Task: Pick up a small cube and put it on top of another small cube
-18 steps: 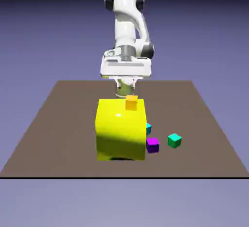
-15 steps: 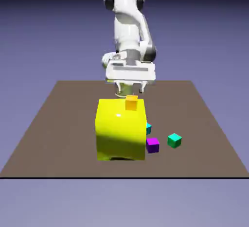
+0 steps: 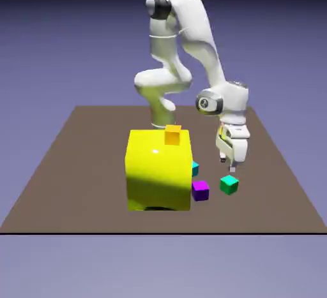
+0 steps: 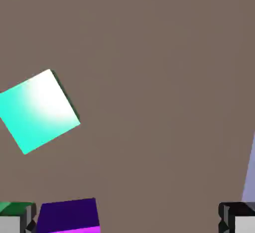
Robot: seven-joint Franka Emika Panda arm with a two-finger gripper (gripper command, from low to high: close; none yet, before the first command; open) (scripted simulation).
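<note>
A small teal-green cube (image 3: 229,184) lies on the brown table, with a small purple cube (image 3: 200,190) to its left in the exterior view. My gripper (image 3: 228,161) hangs just above the teal-green cube, pointing down and not touching it. In the hand view the teal-green cube (image 4: 39,111) sits at the left. The purple cube (image 4: 67,216) is cut by the bottom edge beside the left fingertip (image 4: 15,219). The gripper (image 4: 127,222) is open, its fingertips far apart and holding nothing. A small orange cube (image 3: 172,135) rests on the big yellow block (image 3: 158,170).
A small cyan cube (image 3: 195,168) peeks out from behind the yellow block's right side. The brown table (image 3: 76,163) extends around the blocks. A pale violet strip (image 4: 250,167) shows at the hand view's right edge.
The arm has swung from over the yellow block to the exterior view's right and dropped low over the teal-green cube. The cubes have not moved.
</note>
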